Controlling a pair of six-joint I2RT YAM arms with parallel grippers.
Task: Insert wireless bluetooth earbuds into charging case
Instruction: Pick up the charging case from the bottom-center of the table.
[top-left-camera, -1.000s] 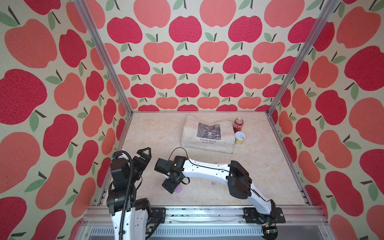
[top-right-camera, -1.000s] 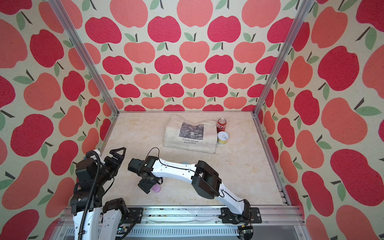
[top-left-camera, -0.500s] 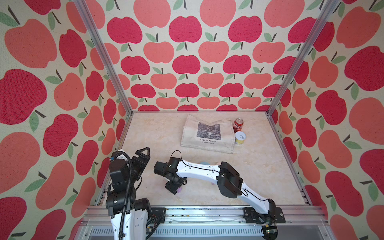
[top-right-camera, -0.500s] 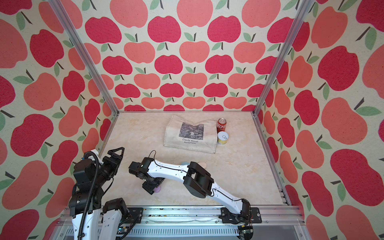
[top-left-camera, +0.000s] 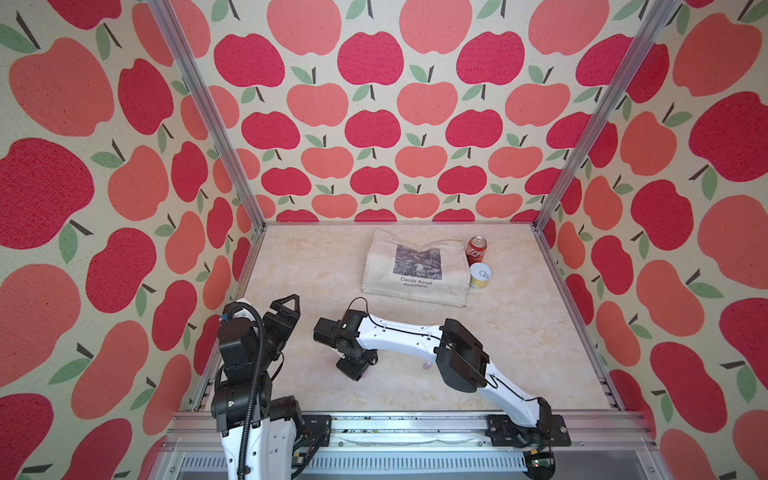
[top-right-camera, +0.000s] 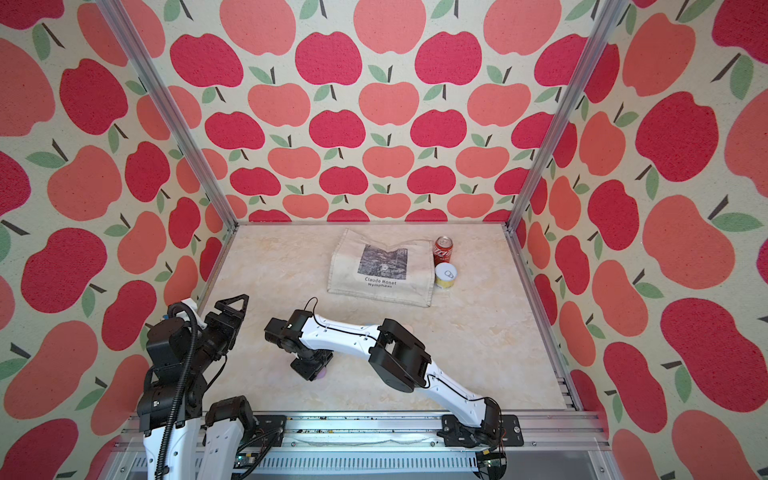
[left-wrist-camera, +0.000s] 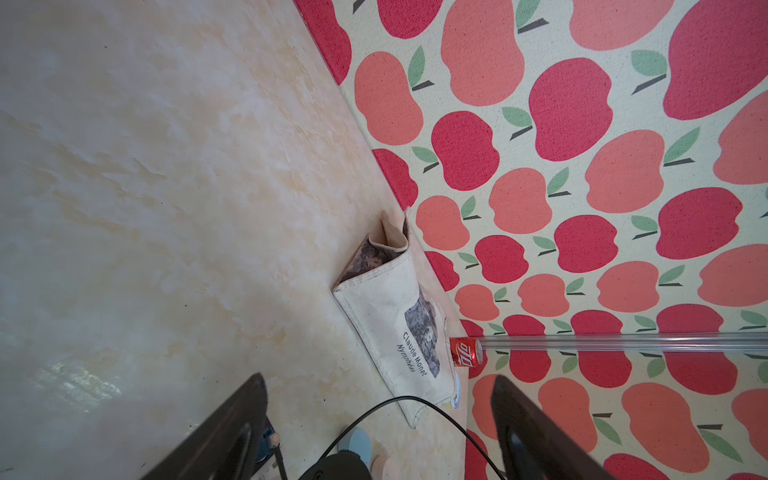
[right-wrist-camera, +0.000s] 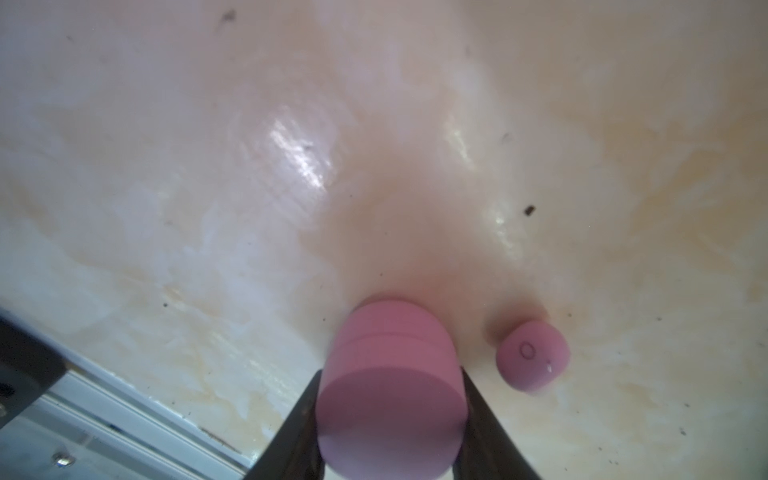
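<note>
Pink charging case (right-wrist-camera: 390, 332) pinched in the right claw (right-wrist-camera: 391, 376), matching earbud (right-wrist-camera: 532, 355) just beside; left claw (left-wrist-camera: 376, 379) spread at nine o'clock.

Right arm (top-left-camera: 399, 337): white shells, black joints (small screws) — thin black cable (top-left-camera: 356, 301).
</note>
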